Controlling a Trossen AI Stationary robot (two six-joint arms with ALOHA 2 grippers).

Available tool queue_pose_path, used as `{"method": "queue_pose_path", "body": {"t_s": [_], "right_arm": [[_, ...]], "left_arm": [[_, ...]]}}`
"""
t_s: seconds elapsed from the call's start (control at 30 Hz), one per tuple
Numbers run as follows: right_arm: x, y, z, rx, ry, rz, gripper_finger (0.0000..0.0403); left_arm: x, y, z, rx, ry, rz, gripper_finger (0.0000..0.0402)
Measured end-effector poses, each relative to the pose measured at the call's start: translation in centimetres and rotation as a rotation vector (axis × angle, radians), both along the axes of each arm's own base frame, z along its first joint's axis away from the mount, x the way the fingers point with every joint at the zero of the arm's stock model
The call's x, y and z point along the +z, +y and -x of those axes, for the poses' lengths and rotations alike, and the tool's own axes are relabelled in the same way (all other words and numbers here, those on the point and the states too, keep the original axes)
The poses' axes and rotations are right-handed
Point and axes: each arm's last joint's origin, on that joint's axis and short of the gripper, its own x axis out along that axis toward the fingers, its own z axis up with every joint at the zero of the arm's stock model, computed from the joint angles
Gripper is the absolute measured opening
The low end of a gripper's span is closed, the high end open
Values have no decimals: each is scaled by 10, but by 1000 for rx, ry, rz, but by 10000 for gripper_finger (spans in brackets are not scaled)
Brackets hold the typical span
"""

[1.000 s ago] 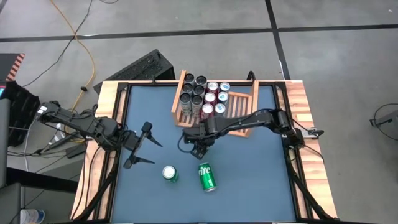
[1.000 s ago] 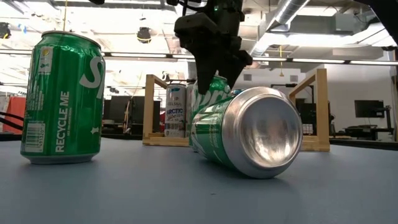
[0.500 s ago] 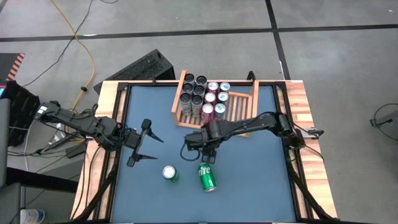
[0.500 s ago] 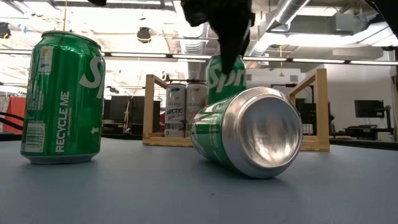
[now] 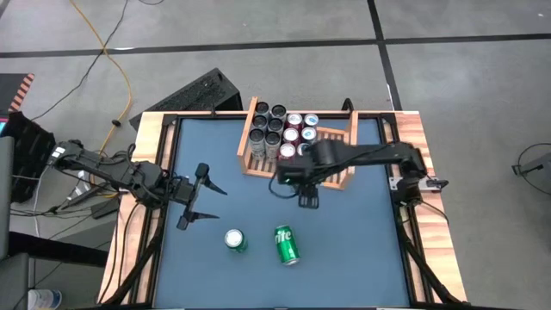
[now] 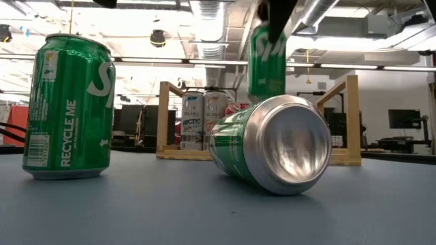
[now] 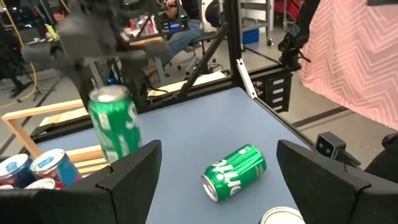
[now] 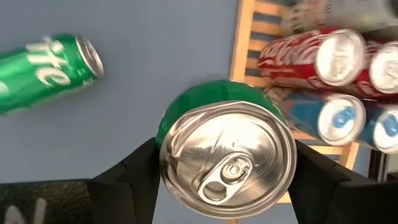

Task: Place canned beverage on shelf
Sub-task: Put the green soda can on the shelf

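The green Sprite can (image 8: 224, 149) was up off the worktop (image 5: 362, 250), pinched upright between the right gripper's (image 5: 307, 195) fingers and hanging just off the front rim of the wooden shelf (image 5: 349, 142), toward the worktop's middle. In the low view it floated clear above the tipped-over can.

The shelf sat against the worktop's far edge, already packed on its left side with dark-topped cans (image 5: 267, 129) and a block of red and blue cans (image 5: 300, 136). The bare slats (image 5: 329, 148) on its right side looked like the only free spot.

To do this bit well, I'd say keep the can vertical, carry it high enough over the low front rim, then line it up over the open slats beside the red and blue ones before coming down. Clipping a neighbour could knock the row over, so go slow on the drop.

Still waiting near the worktop's front edge: one upright Sprite can (image 5: 235, 240) and one lying on its side (image 5: 287, 244). The left gripper (image 5: 205, 196) hung by the left edge, fingers spread wide around nothing.
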Motion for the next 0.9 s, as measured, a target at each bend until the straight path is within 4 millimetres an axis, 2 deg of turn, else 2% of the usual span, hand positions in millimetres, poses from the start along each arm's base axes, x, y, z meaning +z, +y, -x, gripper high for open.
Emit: {"method": "queue_pose_path", "body": {"t_s": [0.1,0.23,0.33,0.43,0.67,0.77,0.9], "right_arm": [[15,-11,24,-84,-39,-7,268],[24,-36,62,-184,-66,43,268],[23,-66,89,-271,-61,84,268],[20,-100,107,-349,-101,102,268],[9,-172,123,-373,-143,48,268],[-7,-196,125,-401,-105,10,268],[-29,-216,121,-380,-52,14,268]], "left_arm": [[0,0,0,0,-1,0,306],[1,0,0,8,-9,2,306],[1,1,0,35,-13,2,306],[4,1,0,41,-37,11,306],[5,1,0,42,-42,38,306],[3,1,0,43,-26,48,306],[2,1,0,50,-12,47,306]]}}
